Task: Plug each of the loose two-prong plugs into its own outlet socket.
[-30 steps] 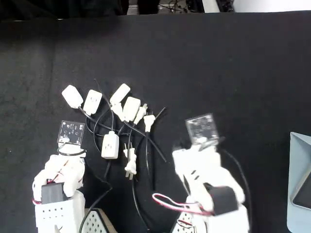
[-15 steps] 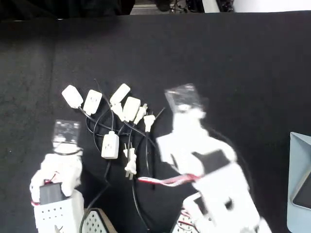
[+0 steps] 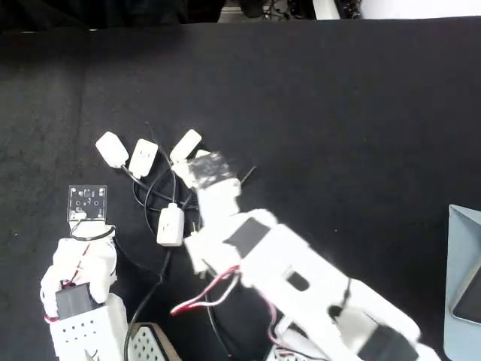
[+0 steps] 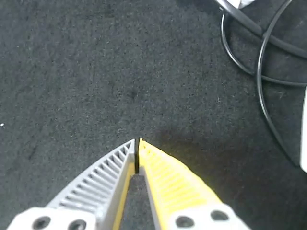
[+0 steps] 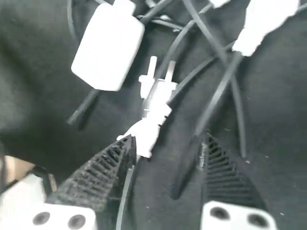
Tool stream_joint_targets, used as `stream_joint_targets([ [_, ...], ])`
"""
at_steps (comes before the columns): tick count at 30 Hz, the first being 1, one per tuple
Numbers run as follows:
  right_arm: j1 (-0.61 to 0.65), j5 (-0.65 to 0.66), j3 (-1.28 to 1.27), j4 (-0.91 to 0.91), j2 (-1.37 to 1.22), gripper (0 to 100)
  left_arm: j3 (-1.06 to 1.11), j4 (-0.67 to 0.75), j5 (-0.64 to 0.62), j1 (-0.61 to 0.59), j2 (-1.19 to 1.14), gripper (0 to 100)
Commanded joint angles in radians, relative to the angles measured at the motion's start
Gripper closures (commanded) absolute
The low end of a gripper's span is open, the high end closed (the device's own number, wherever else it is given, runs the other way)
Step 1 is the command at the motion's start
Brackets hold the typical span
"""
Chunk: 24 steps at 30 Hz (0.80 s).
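Right claw (image 5: pixel 168 141) has swung across onto the cables (image 5: pixel 220 91). Jaws stand apart, a loose plug (image 5: pixel 152 108) just ahead, a socket block (image 5: pixel 108 45) beyond it. Grasp is likely next.

2 white arms (image 3: pixel 285 271), red cables (image 3: pixel 207 293); left end effector (image 4: pixel 138 143) grey-yellow, right end effector (image 5: pixel 168 141) black.

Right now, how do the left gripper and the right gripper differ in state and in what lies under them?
The left gripper is shut; the right gripper is open. The left gripper hangs over black cloth; the right gripper is over cables, with a white two-prong plug near its fingertips. Both point down at the black cloth.
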<state>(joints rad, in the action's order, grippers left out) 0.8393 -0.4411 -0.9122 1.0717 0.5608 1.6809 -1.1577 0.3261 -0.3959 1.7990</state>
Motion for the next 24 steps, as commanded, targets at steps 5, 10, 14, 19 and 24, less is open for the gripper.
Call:
stream_joint_targets([
  [5, 0.048, -0.051, 0.202, 0.014, -0.182, 78.9, 0.015, 0.025, 0.006, -0.010, 0.005, 97],
  [10, 0.048, -0.051, 0.274, 0.014, -0.337, 78.9, 0.015, 0.025, 0.006, -0.012, 0.005, 97],
  [14, 0.048, -0.048, 0.283, 0.029, -0.426, 78.9, 0.015, 0.025, 0.006, -0.012, 0.005, 97],
  [19, 0.048, -0.044, 0.346, 0.155, -0.496, 78.9, 0.015, 0.025, 0.006, -0.012, 0.005, 97],
  [24, 0.043, -0.041, 0.390, 0.244, -0.536, 78.9, 0.015, 0.025, 0.006, -0.012, 0.005, 97],
])
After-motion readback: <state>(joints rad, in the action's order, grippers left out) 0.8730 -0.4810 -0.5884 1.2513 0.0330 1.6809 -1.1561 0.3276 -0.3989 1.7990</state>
